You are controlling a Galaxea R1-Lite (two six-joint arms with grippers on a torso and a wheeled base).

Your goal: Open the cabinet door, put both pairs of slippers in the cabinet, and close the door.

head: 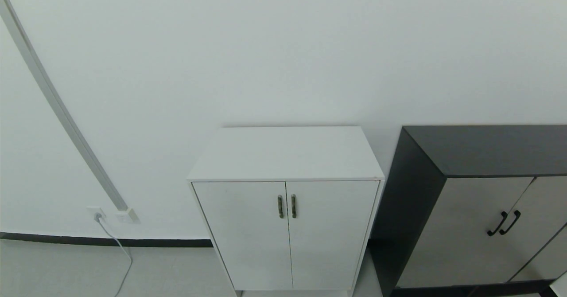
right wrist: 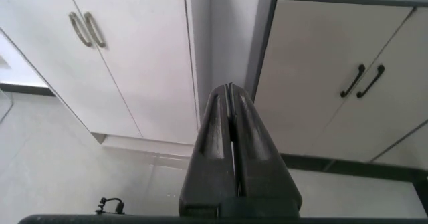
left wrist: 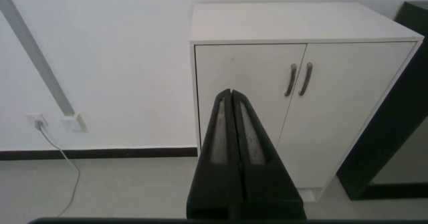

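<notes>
A white two-door cabinet (head: 285, 226) stands against the wall with both doors shut. Its two metal handles (head: 286, 206) sit side by side at the centre seam. The left wrist view shows the same white cabinet (left wrist: 301, 110) and its handles (left wrist: 298, 79) ahead of my left gripper (left wrist: 231, 93), which is shut with nothing in it. My right gripper (right wrist: 229, 89) is shut and empty too; it hangs in front of the gap between the white cabinet (right wrist: 127, 57) and the dark one.
A black cabinet (head: 478, 208) with grey doors and black handles (head: 504, 223) stands right of the white one. A wall socket (head: 96, 213) with a grey cable (head: 122, 255) and a slanted wall conduit (head: 57, 106) lie to the left. Grey floor (head: 88, 272) stretches in front.
</notes>
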